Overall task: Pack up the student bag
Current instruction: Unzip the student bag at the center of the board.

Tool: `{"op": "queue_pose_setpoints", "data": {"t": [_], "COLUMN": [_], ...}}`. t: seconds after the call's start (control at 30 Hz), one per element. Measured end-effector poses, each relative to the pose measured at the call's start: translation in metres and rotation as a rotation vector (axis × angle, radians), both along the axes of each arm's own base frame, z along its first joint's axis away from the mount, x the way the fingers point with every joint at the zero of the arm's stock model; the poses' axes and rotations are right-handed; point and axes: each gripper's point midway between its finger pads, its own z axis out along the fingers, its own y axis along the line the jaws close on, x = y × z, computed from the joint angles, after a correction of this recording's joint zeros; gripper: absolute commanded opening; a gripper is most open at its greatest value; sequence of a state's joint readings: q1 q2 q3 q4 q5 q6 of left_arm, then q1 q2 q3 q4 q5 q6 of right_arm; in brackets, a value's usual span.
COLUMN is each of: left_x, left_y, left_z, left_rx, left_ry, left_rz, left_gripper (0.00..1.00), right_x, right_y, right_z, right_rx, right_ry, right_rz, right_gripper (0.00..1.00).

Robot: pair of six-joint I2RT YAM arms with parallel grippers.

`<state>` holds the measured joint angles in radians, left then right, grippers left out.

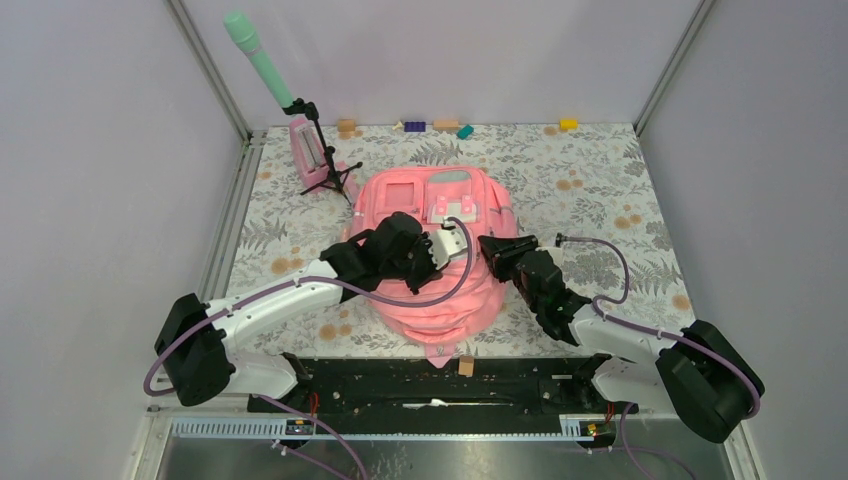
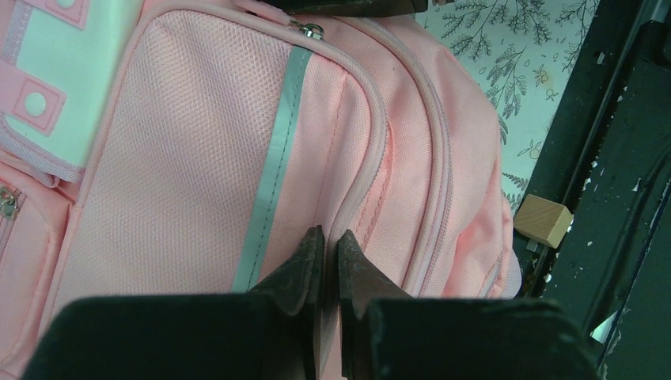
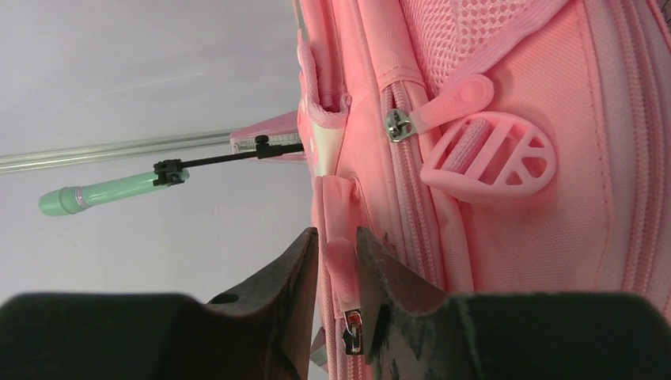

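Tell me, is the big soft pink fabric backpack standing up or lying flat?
Lying flat: the backpack rests on the floral tabletop, front pockets facing up.

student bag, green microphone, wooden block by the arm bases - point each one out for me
student bag [image 1: 440,315]: top external view, on its lower pink fabric.
green microphone [image 1: 258,55]: top external view, on its handle.
wooden block [image 2: 543,220]: left wrist view, on its top face.

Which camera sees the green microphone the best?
The top view. It shows the whole green microphone tilted on its black stand, beyond the student bag. The right wrist view shows it sideways, its stand partly hidden by the bag. The left wrist view doesn't show it.
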<state>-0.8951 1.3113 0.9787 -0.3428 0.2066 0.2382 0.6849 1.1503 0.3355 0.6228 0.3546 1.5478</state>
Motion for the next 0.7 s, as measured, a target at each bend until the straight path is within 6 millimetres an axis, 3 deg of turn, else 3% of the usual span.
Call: {"op": "queue_pose_setpoints", "data": {"t": [0.7], "left_x": [0.0], "left_y": [0.0], "left_z": [-0.005], "left_rx": [0.01], "left_ry": [0.009], "left_rz": [0.002], "left_gripper": [0.0], "right_x": [-0.011], "right_y": [0.001], "right_z": [-0.001], "right_rx": [-0.091], "right_ry": [-0.033], "right_rz": [0.073], "right_gripper": [0.36]}}
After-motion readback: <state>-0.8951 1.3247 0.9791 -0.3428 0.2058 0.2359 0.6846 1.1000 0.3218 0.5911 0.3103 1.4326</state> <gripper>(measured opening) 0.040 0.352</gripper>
